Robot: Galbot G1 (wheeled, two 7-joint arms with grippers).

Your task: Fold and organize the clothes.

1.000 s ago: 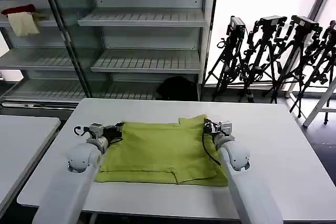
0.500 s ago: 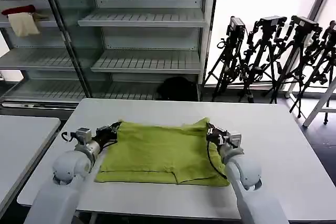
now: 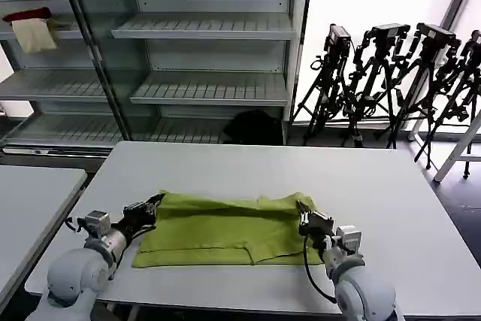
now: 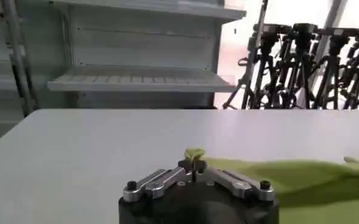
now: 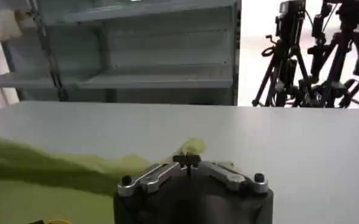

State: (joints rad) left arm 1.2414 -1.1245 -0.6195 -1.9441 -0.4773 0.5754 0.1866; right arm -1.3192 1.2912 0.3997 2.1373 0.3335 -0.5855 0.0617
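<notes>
White table (image 3: 391,208) carries the lime T-shirt (image 3: 225,229), partly folded near its front edge, its back edge held up by both grippers. Grey shelving (image 3: 203,28) stands at 12 o'clock, black tripods (image 3: 398,73) at 2 o'clock; red and cream cloths (image 3: 30,26) sit on a shelf at 10 o'clock. Nothing blocks either arm. Left gripper (image 3: 154,201) at the shirt's 9 o'clock corner, right gripper (image 3: 303,212) at its 3 o'clock corner. Left wrist view: fingers closed together, a fold of green cloth pinched at the left gripper (image 4: 193,163). Right wrist view: the right gripper (image 5: 188,159) likewise clamps raised fabric.
</notes>
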